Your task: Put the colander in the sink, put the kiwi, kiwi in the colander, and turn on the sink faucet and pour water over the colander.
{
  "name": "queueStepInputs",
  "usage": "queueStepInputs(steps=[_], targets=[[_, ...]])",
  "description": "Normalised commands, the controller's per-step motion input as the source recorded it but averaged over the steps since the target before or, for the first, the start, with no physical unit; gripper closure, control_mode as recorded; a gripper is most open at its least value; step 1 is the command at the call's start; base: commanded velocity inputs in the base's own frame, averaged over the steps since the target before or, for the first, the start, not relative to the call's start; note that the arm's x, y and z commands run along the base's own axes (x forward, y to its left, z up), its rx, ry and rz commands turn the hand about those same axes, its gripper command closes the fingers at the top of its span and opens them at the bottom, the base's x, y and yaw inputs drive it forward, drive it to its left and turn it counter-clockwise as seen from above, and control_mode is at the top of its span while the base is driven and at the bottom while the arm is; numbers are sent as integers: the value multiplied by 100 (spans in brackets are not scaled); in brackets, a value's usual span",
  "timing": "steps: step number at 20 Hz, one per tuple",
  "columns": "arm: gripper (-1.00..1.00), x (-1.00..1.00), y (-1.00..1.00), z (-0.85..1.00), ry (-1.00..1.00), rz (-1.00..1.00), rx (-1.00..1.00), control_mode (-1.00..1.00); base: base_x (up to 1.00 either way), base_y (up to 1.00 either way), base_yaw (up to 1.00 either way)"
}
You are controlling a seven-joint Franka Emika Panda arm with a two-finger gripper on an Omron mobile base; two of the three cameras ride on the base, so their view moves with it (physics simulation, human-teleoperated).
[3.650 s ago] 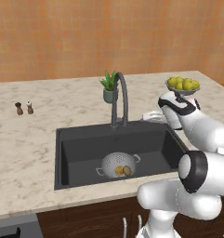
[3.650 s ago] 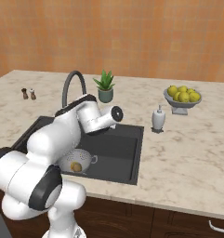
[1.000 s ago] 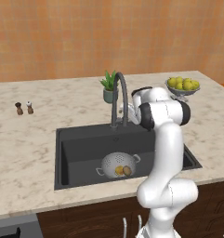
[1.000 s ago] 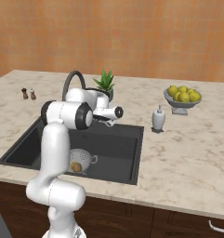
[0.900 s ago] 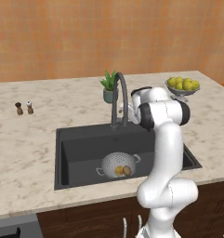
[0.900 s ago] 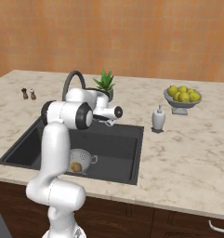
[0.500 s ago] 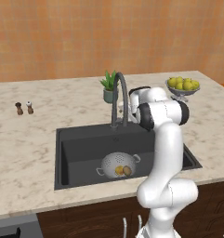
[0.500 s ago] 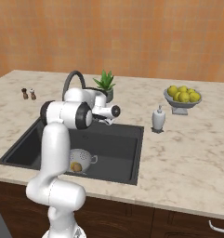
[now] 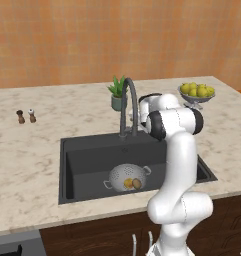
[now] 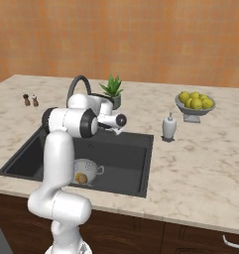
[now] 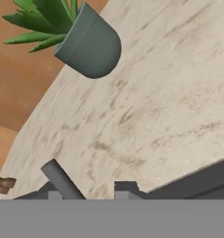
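The dark sink (image 9: 92, 165) holds the silver colander (image 9: 123, 173) on its floor. Inside the colander lie the golden kiwi (image 9: 128, 184) and the brown kiwi (image 9: 137, 183). The grey gooseneck faucet (image 9: 130, 97) stands at the basin's back rim; no water is in view. My gripper (image 9: 136, 120) hangs just right of the faucet's stem, low by its base. In the hand view the gripper (image 11: 90, 194) is open, and a thin dark rod (image 11: 62, 181), apparently the faucet lever, slants up beside the left fingertip (image 11: 55, 195). The colander (image 10: 87, 170) also sits behind my arm.
A potted plant (image 9: 117, 93) stands behind the faucet, close to the hand. A soap bottle (image 10: 168, 127) is right of the sink and a footed bowl of lemons (image 10: 194, 105) further back. Two small shakers (image 9: 26, 116) stand at the left.
The arm has unfolded from its low pose at the right and brought the hand in beside the faucet. Over the last second it has barely moved.
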Motion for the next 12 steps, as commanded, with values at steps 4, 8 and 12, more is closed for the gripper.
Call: queueStepInputs(steps=[4,8,12], targets=[[100,-5,-98,0,0,-9,0,-100,0,0,0],[100,-15,-98,0,0,-6,2,-100,0,0,0],[100,-25,-97,0,0,-4,2,-100,0,0,0]])
